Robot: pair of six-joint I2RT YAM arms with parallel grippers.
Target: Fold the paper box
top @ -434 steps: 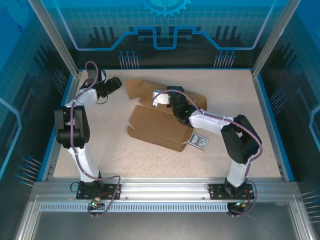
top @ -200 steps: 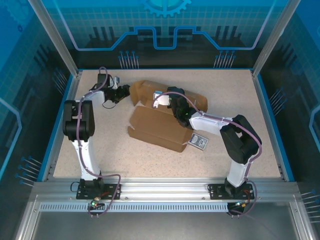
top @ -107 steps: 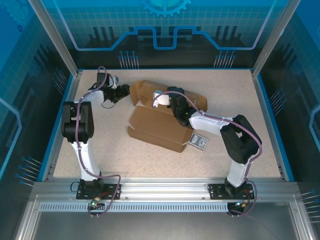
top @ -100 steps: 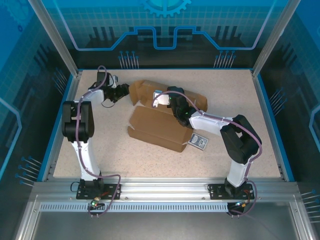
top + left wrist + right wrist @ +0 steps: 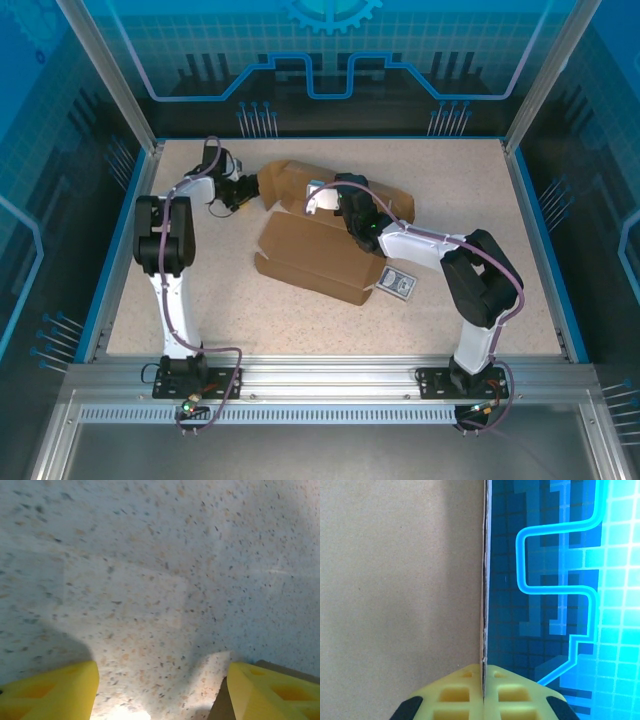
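The brown paper box (image 5: 315, 248) lies mid-table, its main panel flat and its far flaps raised around the right arm. My right gripper (image 5: 345, 205) is shut on a box panel (image 5: 400, 570), whose thin edge runs straight up from between the yellow fingers (image 5: 455, 695). My left gripper (image 5: 250, 187) sits at the box's far-left flap (image 5: 285, 180). It is open, its yellow fingers (image 5: 47, 692) spread wide over bare table, with a brown cardboard corner (image 5: 220, 707) beside the right finger.
A small blue-and-white patterned card (image 5: 397, 284) lies on the table just right of the box's near corner. The speckled tabletop (image 5: 230, 300) is bounded by a blue rim (image 5: 540, 240) and glowing blue back walls.
The left arm has shifted a little right and lowered its gripper beside the box's far-left flap. The right arm has held still.
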